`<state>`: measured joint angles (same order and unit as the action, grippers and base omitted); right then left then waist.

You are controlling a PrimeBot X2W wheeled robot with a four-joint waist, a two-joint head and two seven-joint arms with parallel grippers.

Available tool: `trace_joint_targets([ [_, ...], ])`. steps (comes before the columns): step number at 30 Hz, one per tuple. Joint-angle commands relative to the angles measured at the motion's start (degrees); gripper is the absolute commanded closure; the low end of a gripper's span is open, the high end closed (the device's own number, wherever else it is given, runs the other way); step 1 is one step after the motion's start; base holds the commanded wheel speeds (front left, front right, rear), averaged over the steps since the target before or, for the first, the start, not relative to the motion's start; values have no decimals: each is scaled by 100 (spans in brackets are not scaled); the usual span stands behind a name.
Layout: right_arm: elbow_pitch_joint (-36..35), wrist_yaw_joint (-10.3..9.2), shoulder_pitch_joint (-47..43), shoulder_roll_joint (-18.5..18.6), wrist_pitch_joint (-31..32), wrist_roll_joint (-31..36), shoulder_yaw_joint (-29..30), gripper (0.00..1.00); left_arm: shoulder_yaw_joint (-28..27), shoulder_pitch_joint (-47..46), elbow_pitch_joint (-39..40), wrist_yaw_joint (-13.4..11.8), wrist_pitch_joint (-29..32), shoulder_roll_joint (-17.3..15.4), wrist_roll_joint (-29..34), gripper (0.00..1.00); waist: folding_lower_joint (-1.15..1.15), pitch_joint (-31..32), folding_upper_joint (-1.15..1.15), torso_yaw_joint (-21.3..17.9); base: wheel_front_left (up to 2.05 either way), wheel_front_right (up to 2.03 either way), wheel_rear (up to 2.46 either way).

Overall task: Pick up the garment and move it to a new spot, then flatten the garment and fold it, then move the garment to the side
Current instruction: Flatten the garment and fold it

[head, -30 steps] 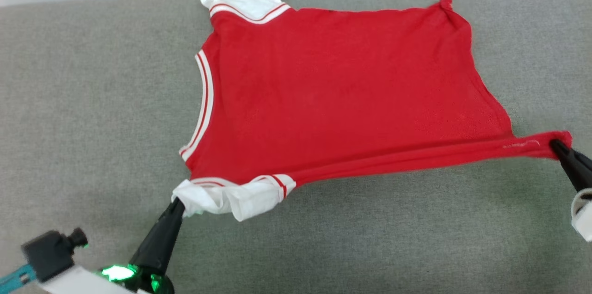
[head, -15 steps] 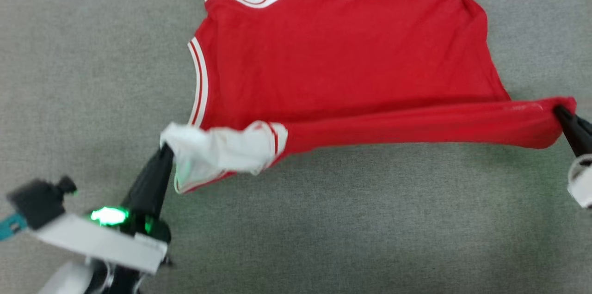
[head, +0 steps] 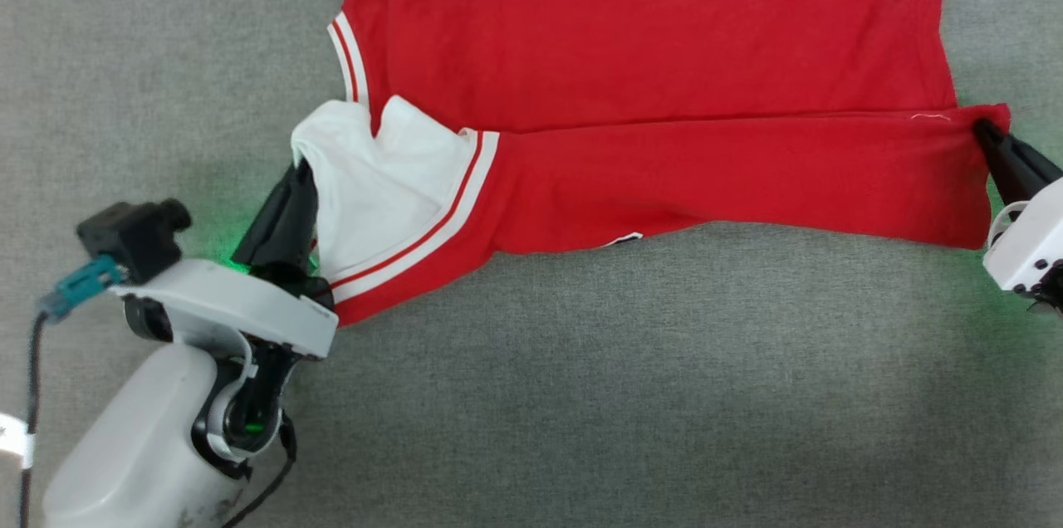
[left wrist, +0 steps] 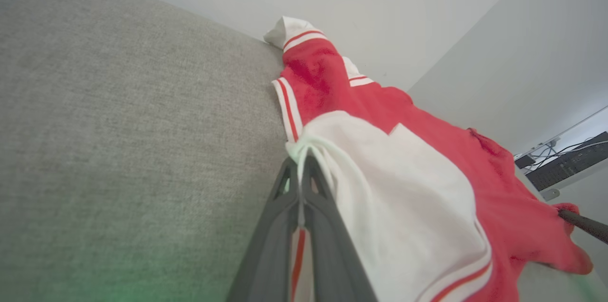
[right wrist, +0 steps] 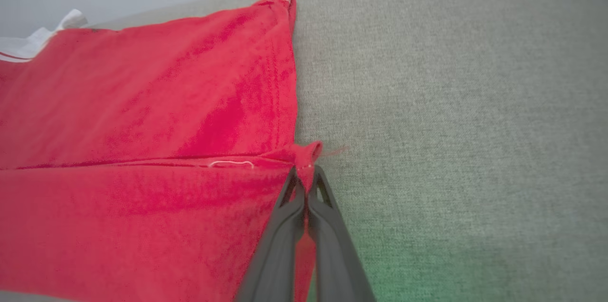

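Red garment (head: 648, 55) with white, red-striped sleeve on grey surface (head: 664, 395).

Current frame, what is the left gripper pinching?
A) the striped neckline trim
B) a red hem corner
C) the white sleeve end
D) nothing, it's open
C: the left gripper has its fingers closed on the bunched white sleeve end of the garment, while the red corner is in the right gripper.

Open: grey surface (head: 581, 395) near and left of the garment (head: 648, 55).
Barrier: its edge, stretched between left hand (head: 301, 173) and right hand (head: 986, 131).
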<state>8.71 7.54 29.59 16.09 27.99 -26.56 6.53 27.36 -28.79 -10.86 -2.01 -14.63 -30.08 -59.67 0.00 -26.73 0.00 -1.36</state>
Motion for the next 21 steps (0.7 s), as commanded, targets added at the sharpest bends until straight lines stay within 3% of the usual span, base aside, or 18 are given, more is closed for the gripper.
trace_joint_targets([
  [1, 72, -10, 34, 36, -45, 47, -6, 100, 16, -82, -136, -34, -13, -52, 144, 100, 0, -78, 0, 26, 0, 0, 0],
  [8, 487, -10, 86, -23, -252, 134, -100, 100, 310, -289, -814, 38, 66, -5, 431, 100, 0, -133, 0, 43, 0, 0, 0],
  [9, 524, -10, 92, -32, -273, 139, -126, 100, 302, -302, -872, 62, 59, -5, 431, 97, 0, -119, 0, 41, 0, 0, 0],
  [10, 560, -10, 98, -34, -311, 140, -157, 100, 299, -317, -908, 75, 51, -9, 447, 79, 0, -95, 0, 46, 0, 0, 0],
  [11, 569, -10, 99, -30, -352, 143, -192, 85, 284, -333, -922, 74, 40, -19, 475, 60, 0, -60, 0, 52, 0, 0, 0],
  [12, 559, -10, 95, -20, -430, 151, -188, 52, 294, -345, -924, 52, 31, -60, 547, 24, 0, -21, 0, 60, 0, 0, 0],
  [13, 551, -10, 77, -5, -501, 168, -161, 0, 309, -358, -901, 20, 20, -103, 613, 0, 0, 16, 0, 73, 0, 0, 0],
  [16, 452, -10, -38, -20, -691, 222, -90, 0, 329, -312, -680, -82, 30, -151, 717, 0, 0, 140, 0, 127, 0, 0, 0],
  [21, 143, -10, -314, -73, -790, 180, -5, 0, 190, -108, -72, -503, 156, -500, 780, 0, 0, 298, 0, 201, 0, 0, 0],
])
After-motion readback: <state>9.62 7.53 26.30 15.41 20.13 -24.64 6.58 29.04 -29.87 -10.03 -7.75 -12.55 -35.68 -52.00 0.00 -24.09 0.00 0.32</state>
